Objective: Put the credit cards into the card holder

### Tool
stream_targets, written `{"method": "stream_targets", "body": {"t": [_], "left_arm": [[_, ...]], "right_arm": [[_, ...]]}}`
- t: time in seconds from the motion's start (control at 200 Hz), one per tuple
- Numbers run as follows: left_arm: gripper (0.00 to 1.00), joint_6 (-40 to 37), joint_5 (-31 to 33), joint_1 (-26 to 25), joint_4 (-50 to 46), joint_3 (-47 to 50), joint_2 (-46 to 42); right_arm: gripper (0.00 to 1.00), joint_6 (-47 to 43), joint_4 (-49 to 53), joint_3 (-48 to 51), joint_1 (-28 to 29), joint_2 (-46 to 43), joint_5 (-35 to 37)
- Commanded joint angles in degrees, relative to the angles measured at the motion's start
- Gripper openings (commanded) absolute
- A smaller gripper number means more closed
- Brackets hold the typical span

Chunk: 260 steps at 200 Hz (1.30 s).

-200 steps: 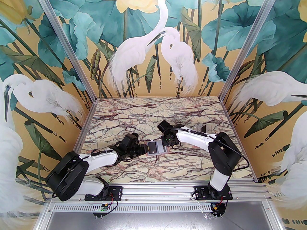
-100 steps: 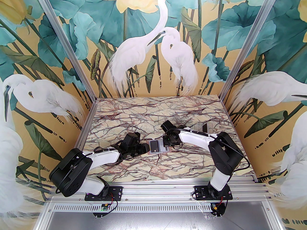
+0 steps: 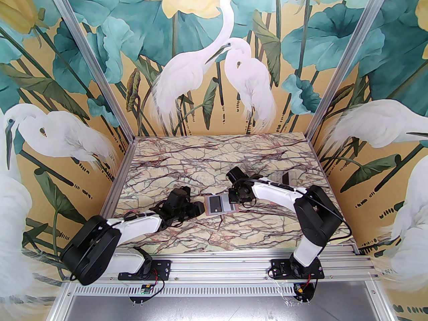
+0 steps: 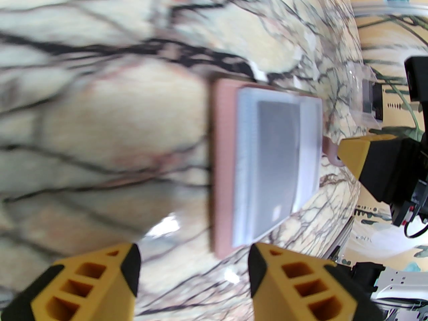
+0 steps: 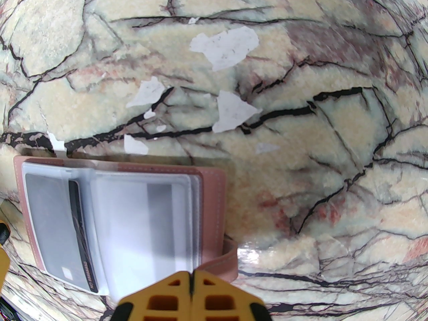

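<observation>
Top external: mounted high behind the arm bases, facing forward and down over the whole marble table [image 3: 187, 159], far from everything. Left wrist: low and close, aimed across the tabletop, card holder [image 4: 222, 179] at frame centre, right gripper [image 4: 347, 154] toward the right. Right wrist: close, aimed almost straight down, same holder at lower left. Common to all three: that holder and the marble around it

We can read one line of small pale print, running along the dark stripe of a credit card [image 5: 79, 226] tucked in the card holder [image 5: 218, 206]. It begins "NO"; the rest blurs.
</observation>
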<state>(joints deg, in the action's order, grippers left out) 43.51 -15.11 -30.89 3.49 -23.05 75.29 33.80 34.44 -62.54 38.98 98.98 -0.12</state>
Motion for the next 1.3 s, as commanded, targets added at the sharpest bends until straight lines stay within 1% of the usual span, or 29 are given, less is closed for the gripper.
{"method": "stream_targets", "body": {"t": [0.0,0.13,0.23,0.35,0.455,0.52,0.63,0.94,1.115,1.295], "left_arm": [[0.60,-0.9,2.5,2.2,-7.0,2.7,-1.4],[0.60,-1.5,1.0,2.9,-6.6,2.9,-1.8],[0.59,-2.2,-3.4,2.9,-2.8,2.9,-4.2],[0.60,-2.8,-5.9,2.9,-3.0,0.2,-7.2],[0.59,-2.6,-8.7,2.9,-1.8,-2.5,-7.2],[0.59,-2.4,-10.1,2.7,-1.0,-3.9,-6.2],[0.59,-2.7,-9.9,2.5,-0.7,-5.8,-3.7],[0.58,-2.6,-10.3,1.5,4.2,-8.9,8.3],[0.58,-2.7,-9.8,-0.3,5.0,-10.4,11.4],[0.58,-2.3,-9.4,-0.9,5.2,-11.1,13.4]], "right_arm": [[0.00,0.1,0.2,0.6,-0.1,-2.1,-0.6],[0.00,0.1,0.3,0.5,-0.1,-2.2,-0.4],[0.00,0.1,0.2,0.4,-0.2,-2.1,-0.4],[0.00,0.3,-0.2,0.7,-0.2,-2.0,-0.5],[0.00,0.5,-0.6,0.8,-0.3,-1.8,-0.8],[0.00,0.5,-0.6,0.8,-0.2,-1.6,-1.0],[0.00,0.4,-0.6,0.7,-0.4,-1.4,-1.0],[0.00,0.2,-0.4,0.3,-0.4,-0.9,-1.4],[0.00,0.1,-0.5,0.5,-0.4,-0.7,-1.5],[0.00,0.1,-0.3,0.4,-0.4,-0.7,-1.5]]}}
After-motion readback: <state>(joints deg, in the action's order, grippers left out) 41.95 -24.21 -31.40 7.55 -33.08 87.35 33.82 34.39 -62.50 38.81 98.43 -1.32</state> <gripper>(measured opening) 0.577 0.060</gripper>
